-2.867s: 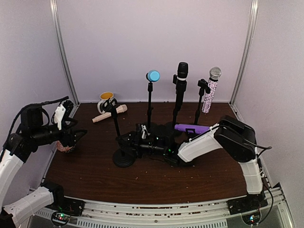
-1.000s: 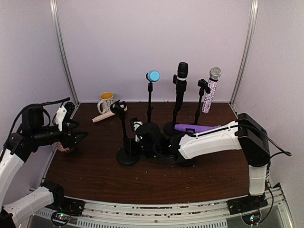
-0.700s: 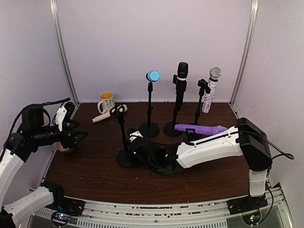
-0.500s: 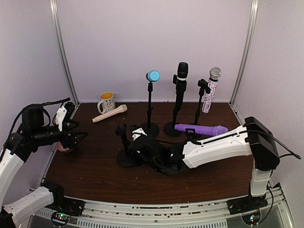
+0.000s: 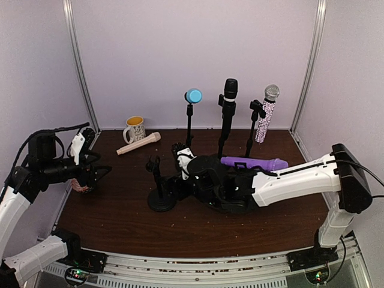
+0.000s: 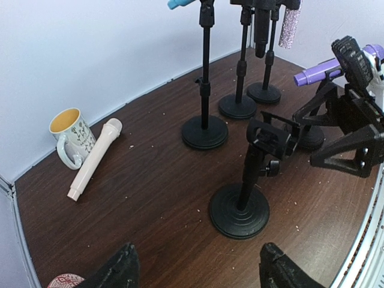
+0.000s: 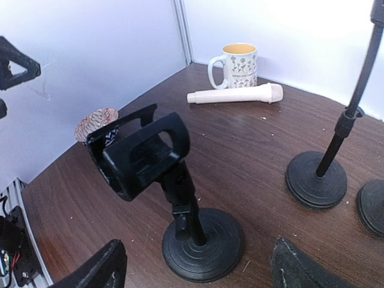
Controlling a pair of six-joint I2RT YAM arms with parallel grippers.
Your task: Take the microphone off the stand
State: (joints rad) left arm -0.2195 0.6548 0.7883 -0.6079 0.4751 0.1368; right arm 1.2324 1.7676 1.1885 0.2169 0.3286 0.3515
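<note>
Clearly empty, open: left end effector (image 6: 198, 271), right end effector (image 7: 201, 267) by stand (image 7: 180, 198).

A: Left wrist view: what's cropped?
B: The top edge leaves the blue microphone (image 6: 177, 3) a sliver and takes the heads of the black microphone (image 6: 262, 30) and the glitter microphone (image 6: 291, 24). At the bottom, a pink patterned thing (image 6: 65, 281) is sliced off, and of the left gripper (image 6: 198, 273) only the fingertips (image 6: 117, 270) show.
A: And the right wrist view?
B: The right gripper (image 7: 198, 267) is likewise cut to two tips; a stand pole (image 7: 360, 78) leaves through the top right corner.
A: From above?
B: The right gripper's fingers melt into the dark mass at centre, which covers the foot of the blue microphone's stand (image 5: 189, 129).
</note>
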